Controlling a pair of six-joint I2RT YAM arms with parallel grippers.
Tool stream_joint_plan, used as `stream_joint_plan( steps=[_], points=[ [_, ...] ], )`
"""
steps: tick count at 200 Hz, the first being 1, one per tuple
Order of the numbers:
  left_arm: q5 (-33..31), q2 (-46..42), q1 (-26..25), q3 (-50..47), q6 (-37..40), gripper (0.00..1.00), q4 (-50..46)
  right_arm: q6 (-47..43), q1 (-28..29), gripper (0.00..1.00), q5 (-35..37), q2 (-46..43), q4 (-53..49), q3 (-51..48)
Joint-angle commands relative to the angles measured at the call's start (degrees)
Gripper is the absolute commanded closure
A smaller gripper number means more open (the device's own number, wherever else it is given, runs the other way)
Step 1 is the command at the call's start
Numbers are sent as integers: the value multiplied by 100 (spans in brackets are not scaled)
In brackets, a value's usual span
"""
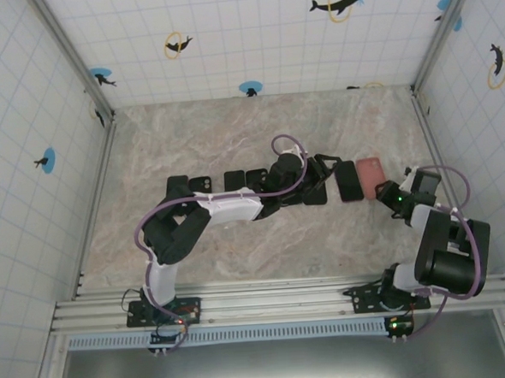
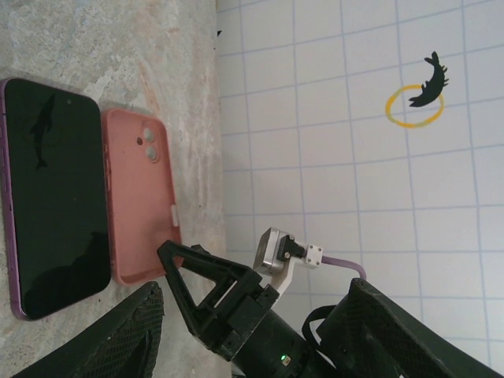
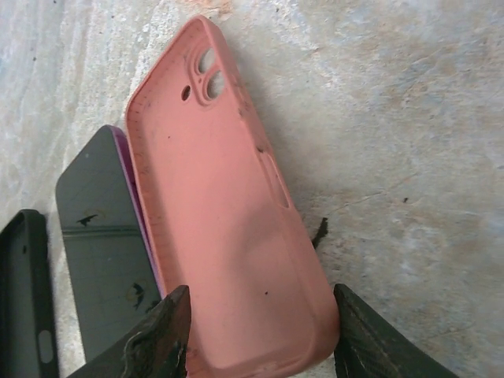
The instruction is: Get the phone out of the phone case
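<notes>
The left arm is stretching from 7 o'clock to centre, left gripper facing 3 o'clock, jaws gaping. The right arm is crouching at 4 o'clock, right gripper facing 10 o'clock, jaws gaping.

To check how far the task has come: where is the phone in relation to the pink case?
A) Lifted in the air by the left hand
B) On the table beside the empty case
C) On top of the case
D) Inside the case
B: the pink case lies empty with its inside facing up, and the phone lies flat on the table right beside it, screen up.
</notes>
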Motion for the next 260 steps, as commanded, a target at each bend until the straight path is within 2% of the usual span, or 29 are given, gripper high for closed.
stream_joint_plan(
  steps=[1,26,98,121,144,151,156,190,201,219,238,260],
  points=[
    [89,67,72,37,22,37,149,-229,65,50,286,-111,-264,240],
    [89,43,89,35,43,37,129,-371,138,48,523,-130,-421,339],
    [101,-255,236,-44,449,36,-188,-533,268,45,477,50,-575,743],
    [107,-515,355,30,1177,34,-801,-724,528,39,384,-5,-737,976],
    [55,-779,496,151,2101,25,-1708,-815,897,37,308,-136,-1046,1130],
    [81,-848,554,160,2385,22,-1952,-827,1029,35,309,-195,-1062,1162],
    [96,-898,612,174,2542,20,-2134,-850,1119,30,311,-235,-1083,1186],
    [262,-1225,1045,148,3815,10,-3384,-1070,1708,21,269,-506,-1386,1434],
    [156,-1394,1166,75,4194,7,-3704,-1192,1866,0,231,-588,-1469,1507],
    [-140,-1678,1354,-63,4795,2,-4130,-1385,2083,1,180,-710,-1658,1635],
    [-469,-1950,1538,-245,5438,2,-4496,-1447,2129,1,-348,-837,-1731,1705],
    [-904,-2188,1752,-440,6076,2,-4920,-1662,2142,1,-587,-1033,-1826,1686]
  ],
)
